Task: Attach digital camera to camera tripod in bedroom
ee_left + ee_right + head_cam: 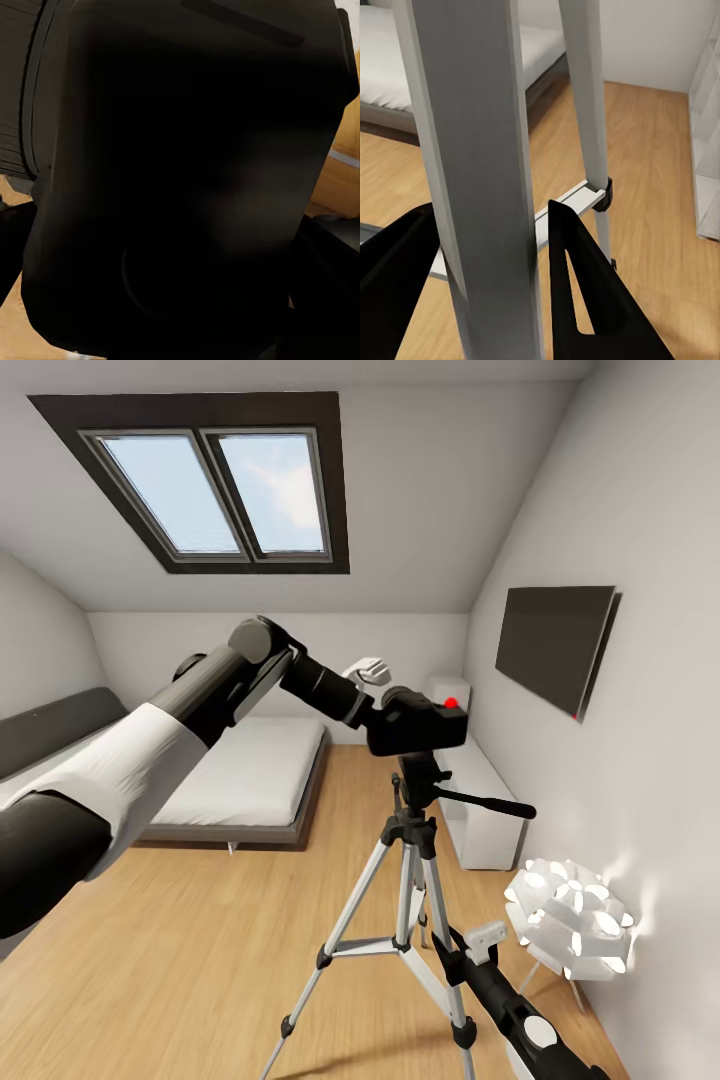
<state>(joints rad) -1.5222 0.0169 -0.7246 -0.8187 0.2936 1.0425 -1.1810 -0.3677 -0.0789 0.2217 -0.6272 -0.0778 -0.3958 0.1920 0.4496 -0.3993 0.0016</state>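
Left gripper (372, 700) clutching digital camera (420, 725) — atop camera tripod (412, 880).

I can read no text anywhere — no brand on the camera (415, 722), no marking on the tripod (412, 880), nothing on the dark wall TV (553, 645). My wrist views give me no labels or numbers either.

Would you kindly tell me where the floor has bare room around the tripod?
Bare wood floor lies between the bed and the camera tripod. It is crowded on the other side, where the lamp and white shelves line the wall.
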